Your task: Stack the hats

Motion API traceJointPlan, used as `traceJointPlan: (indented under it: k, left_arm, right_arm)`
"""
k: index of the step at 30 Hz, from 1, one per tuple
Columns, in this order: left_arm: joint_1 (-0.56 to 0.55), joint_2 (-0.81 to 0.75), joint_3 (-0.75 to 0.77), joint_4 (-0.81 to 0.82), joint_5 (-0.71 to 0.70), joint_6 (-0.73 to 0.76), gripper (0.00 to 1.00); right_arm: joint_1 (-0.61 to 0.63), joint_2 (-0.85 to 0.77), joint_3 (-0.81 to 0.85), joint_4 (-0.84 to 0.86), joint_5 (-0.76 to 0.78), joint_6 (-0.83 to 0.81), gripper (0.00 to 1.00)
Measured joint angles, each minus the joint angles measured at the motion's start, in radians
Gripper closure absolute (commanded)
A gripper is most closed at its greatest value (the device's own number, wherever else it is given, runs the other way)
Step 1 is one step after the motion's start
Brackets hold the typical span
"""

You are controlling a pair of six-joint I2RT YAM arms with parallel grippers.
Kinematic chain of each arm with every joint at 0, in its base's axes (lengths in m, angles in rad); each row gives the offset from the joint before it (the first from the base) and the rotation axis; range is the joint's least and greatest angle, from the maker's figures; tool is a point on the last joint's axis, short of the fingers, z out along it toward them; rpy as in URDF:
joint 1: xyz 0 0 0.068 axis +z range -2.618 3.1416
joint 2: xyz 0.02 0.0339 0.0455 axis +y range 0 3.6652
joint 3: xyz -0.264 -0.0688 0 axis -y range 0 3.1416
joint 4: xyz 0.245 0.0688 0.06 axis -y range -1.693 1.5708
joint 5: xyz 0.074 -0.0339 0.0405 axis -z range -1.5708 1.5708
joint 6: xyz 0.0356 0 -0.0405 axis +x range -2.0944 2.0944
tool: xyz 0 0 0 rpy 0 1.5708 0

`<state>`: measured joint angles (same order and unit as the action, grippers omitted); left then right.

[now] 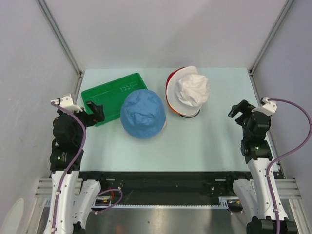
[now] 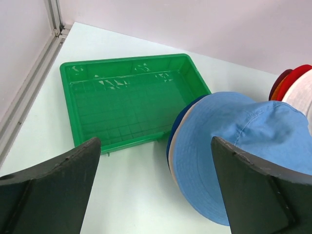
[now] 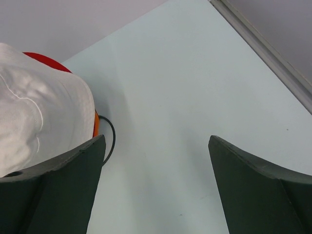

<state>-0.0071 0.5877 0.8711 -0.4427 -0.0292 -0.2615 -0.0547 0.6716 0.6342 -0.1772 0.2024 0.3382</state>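
Beside green tray [image 1: 107, 95], light blue hat [image 1: 143, 113]; white hat [image 1: 192, 90] apart; left fingers [image 2: 48, 185], right fingers [image 3: 48, 190] released.

The light blue hat [image 1: 143, 113], the white hat [image 1: 193, 89] and the red hat [image 3: 47, 59] are all coloured plain. The tray [image 1: 109, 92] is coloured bright green. The desk [image 1: 195, 141] is coloured pale green.

The light blue fabric bucket hat [image 1: 143, 113] lies just right of the green plastic tray [image 1: 108, 96]; the white fabric bucket hat [image 1: 193, 89] sits farther right and back.
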Motion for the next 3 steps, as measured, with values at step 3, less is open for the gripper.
traceJointPlan:
  k: [3]
  left_arm:
    - [0.0,-0.005,-0.012,-0.002,-0.002,0.002,0.0]
  right_arm:
    - [0.006,0.005,0.0,0.001,0.0,0.0,0.08]
